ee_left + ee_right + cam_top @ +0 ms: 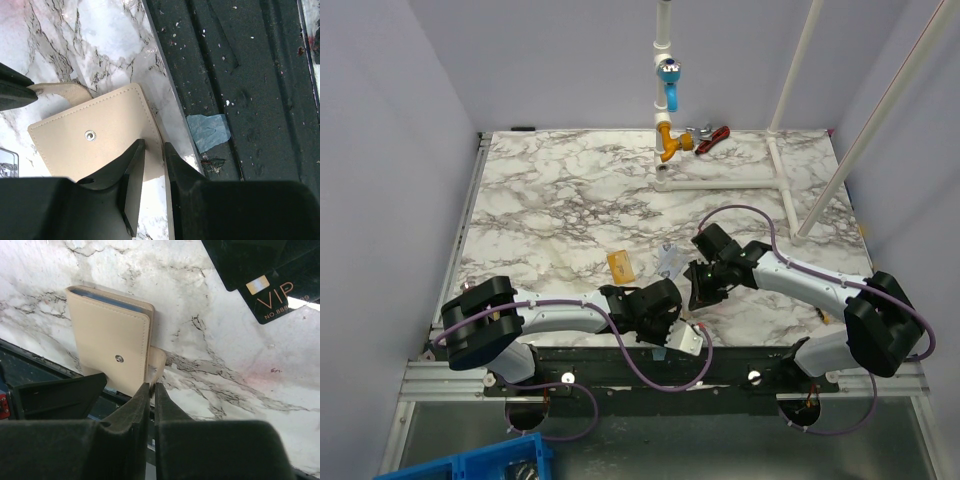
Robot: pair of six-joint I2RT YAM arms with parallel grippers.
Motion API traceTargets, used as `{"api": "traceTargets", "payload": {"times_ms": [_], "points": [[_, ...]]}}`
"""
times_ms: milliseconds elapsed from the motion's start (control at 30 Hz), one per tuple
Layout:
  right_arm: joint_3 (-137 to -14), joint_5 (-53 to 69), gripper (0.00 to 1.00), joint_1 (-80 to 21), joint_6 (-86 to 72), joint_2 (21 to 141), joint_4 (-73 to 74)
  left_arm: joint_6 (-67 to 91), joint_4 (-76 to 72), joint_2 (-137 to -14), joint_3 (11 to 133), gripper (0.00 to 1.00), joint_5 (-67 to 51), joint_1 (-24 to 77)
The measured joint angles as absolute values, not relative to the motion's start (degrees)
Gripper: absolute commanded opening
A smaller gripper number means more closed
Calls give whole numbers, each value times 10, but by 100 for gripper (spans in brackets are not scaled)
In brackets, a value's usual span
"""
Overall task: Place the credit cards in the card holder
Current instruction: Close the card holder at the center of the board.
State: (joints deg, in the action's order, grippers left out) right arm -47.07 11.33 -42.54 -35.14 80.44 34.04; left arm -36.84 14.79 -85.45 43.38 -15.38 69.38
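Observation:
The beige card holder (687,340) sits folded at the table's near edge, its snap stud showing (90,135). My left gripper (154,146) is shut on its lower corner and shows in the top view (670,322). My right gripper (152,386) is shut on the holder's snap tab (159,360) and shows in the top view (701,297). A strip of the blue inside shows along the holder's top edge (107,299). The black card (265,285), marked VIP, lies beyond the holder. The gold-orange card (620,264) and the pale blue-silver card (670,260) lie flat just beyond the grippers.
The black rail (240,75) runs right beside the table edge, with a blue paper scrap (209,131) on it. White pipework (725,182) with an orange fitting (667,140) and a red-handled tool (710,138) stands at the back. A blue bin (470,465) sits below left.

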Motion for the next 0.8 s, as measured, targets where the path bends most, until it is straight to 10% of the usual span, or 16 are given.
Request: {"api": "traceTargets", "payload": {"times_ms": [800], "points": [[-443,125,1,-433,-373,780,302,-370,156,-854,437,19,-152,694]]}}
